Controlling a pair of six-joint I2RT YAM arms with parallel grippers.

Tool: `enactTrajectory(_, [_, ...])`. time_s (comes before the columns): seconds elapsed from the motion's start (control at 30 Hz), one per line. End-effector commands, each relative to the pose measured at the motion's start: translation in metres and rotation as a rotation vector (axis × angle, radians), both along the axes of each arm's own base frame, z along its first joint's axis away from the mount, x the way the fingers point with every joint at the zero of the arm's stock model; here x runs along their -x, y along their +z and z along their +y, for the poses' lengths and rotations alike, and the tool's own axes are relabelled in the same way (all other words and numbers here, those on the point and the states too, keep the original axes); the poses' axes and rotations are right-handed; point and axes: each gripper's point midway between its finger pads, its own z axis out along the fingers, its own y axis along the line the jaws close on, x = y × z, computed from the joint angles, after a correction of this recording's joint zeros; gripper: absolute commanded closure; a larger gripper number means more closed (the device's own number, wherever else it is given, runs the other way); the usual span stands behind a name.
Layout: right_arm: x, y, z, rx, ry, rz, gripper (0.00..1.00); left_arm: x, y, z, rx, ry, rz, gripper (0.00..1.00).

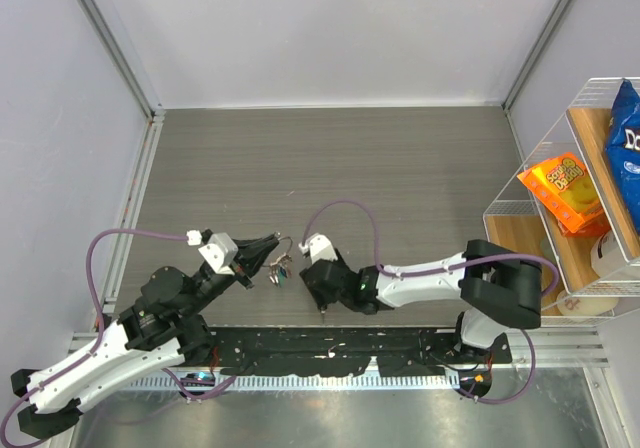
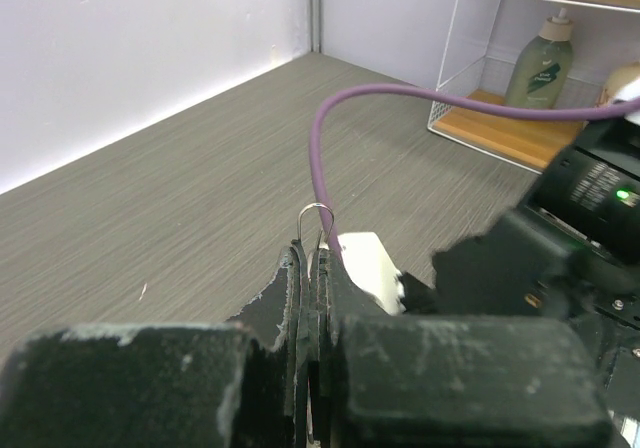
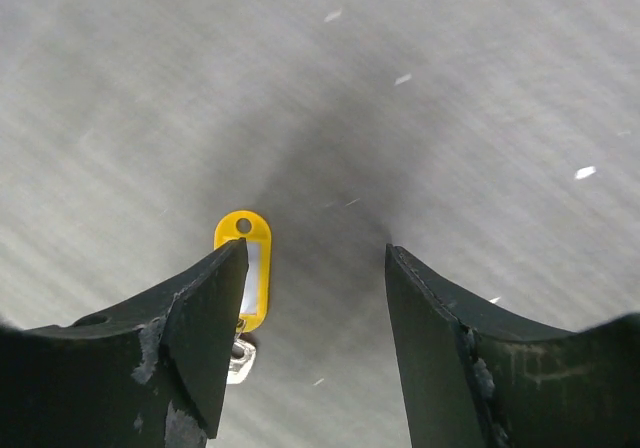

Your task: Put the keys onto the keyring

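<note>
Wire rack (image 1: 512, 236) well to the right of both pairs of jaws.
It holds an orange snack bag (image 1: 564, 194), a blue bag (image 1: 625, 138) and a green bottle (image 2: 540, 66); grey wood-grain table (image 1: 400, 168) lies beneath the jaws.

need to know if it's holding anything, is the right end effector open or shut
Open: in the right wrist view the right end effector has its fingers apart, bare table between them, and the yellow key tag lies beside one, ungripped.

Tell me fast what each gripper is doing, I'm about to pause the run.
Left gripper: shut on the keyring.
Right gripper: open, holding nothing; the yellow-headed key lies beside one finger.
</note>
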Motion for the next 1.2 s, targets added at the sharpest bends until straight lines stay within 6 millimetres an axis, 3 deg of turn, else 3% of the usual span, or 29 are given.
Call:
enactTrajectory(0.0, [-0.034, -0.022, -0.041, 0.107, -0.13, 0.029, 0.37, -0.001, 0.022, 0.007, 0.057, 0.027, -0.045, 1.0])
enactTrajectory(0.2, [-0.065, -0.016, -0.042, 0.095, -0.163, 0.025, 0.37, -0.003, 0.021, 0.008, 0.057, 0.037, -0.042, 1.0])
enactTrajectory(0.3, [-0.073, 0.003, -0.034, 0.054, -0.16, 0.008, 0.36, -0.003, 0.019, 0.008, 0.053, 0.036, -0.04, 1.0])
enactTrajectory(0.53, [-0.066, 0.064, -0.019, -0.109, -0.16, 0.026, 0.36, -0.002, 0.02, 0.008, 0.058, 0.036, -0.043, 1.0])
enactTrajectory(0.6, [-0.059, 0.071, -0.019, -0.139, -0.164, 0.056, 0.35, -0.001, 0.02, 0.008, 0.061, 0.031, -0.045, 1.0])
enactTrajectory(0.93, [-0.02, 0.046, -0.024, -0.223, -0.22, 0.273, 0.36, 0.002, 0.023, 0.007, 0.077, 0.011, -0.056, 1.0])
enactTrajectory(1.17, [-0.012, 0.027, -0.031, -0.249, -0.294, 0.328, 0.41, 0.005, 0.023, 0.005, 0.081, -0.008, -0.054, 1.0])
